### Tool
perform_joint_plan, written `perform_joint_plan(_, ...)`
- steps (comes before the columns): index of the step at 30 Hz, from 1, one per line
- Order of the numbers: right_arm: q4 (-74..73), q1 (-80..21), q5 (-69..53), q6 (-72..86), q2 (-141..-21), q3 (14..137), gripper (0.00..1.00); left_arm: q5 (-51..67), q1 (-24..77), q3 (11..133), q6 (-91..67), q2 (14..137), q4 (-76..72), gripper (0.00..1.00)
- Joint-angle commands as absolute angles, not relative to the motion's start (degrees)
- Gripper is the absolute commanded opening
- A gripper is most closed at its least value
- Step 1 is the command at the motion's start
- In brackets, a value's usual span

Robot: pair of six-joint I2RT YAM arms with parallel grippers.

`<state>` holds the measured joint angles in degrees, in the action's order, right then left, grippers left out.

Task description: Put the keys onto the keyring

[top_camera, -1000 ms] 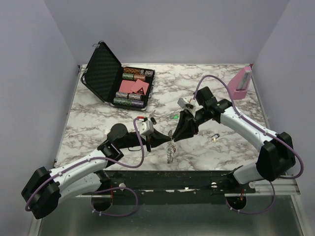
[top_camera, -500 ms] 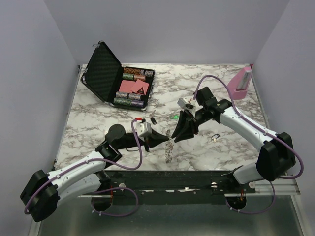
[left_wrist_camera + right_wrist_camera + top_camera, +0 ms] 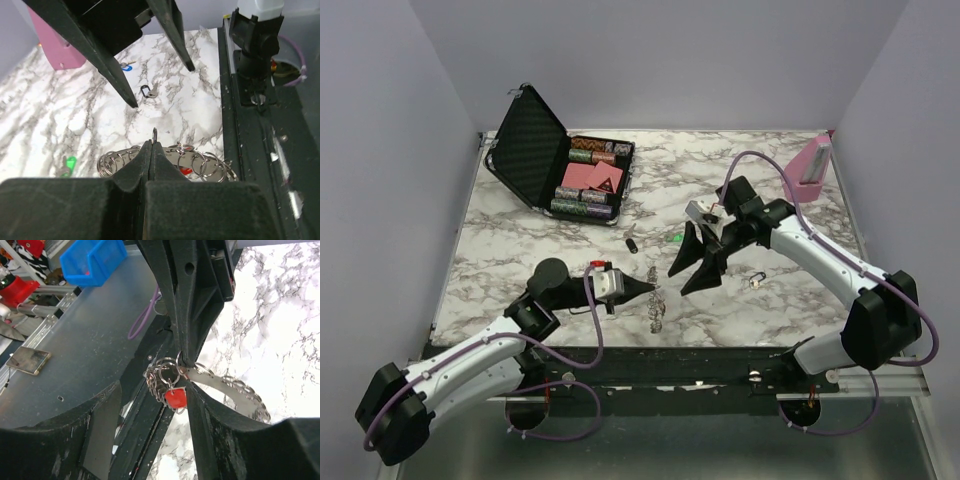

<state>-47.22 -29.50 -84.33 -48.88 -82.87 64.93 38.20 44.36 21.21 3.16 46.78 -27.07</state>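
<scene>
The left pincer [image 3: 151, 150] is clenched on one ring of the keyring [image 3: 235, 388], which is hung from its tips over the near part of the counter [image 3: 520, 250]. How the rings are linked cannot be made out. The red key [image 3: 175, 398] is carried on it. The right pincer [image 3: 679, 283], nearly closed beside the rings a second ago, is now spread, grasping nothing, and still just right of the rings. Four keys are counted: the red one, plus a green key [image 3: 70, 163], a black key [image 3: 145, 91] and a blue key [image 3: 126, 67] lying loose. A small dark object [image 3: 632, 243] further left is too small to be identified.
</scene>
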Motion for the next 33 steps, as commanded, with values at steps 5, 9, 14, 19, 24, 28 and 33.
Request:
perform_joint_plan(5, -51.9, -28.6, -88.6, -54.4, -81.7, 66.5, 0.64, 40.6, 45.3, 22.7, 26.7, 39.7, -16.0, 0.00)
perform_joint_plan(9, -51.9, -27.9, -88.2, -55.2, -81.7, 66.3, 0.64, 37.5, 46.4, 24.2, 32.4, 39.5, -11.2, 0.00)
perform_joint_plan(14, -51.8, -27.8, -88.6, -56.5, -81.6, 65.3, 0.64, 35.0, 47.2, 24.2, 33.1, 39.1, -11.2, 0.00)
perform_joint_plan(19, -55.3, -27.8, -88.0, -63.9, -81.8, 64.5, 0.65, 31.8, 47.1, 28.2, 10.4, 43.4, -12.3, 0.00)
perform_joint_plan(24, -55.7, -27.8, -89.1, -65.0, -81.9, 64.2, 0.65, 31.5, 46.7, 24.4, -10.0, 44.3, -24.6, 0.00)
perform_joint_plan(28, -55.7, -27.8, -89.2, -64.9, -81.7, 64.4, 0.65, 28.8, 46.7, 18.6, -22.5, 44.6, -39.5, 0.00)
perform_joint_plan(33, -53.8, -27.8, -89.6, -62.3, -81.6, 64.2, 0.65, 27.2, 46.7, 17.0, -27.8, 46.1, -45.3, 0.00)
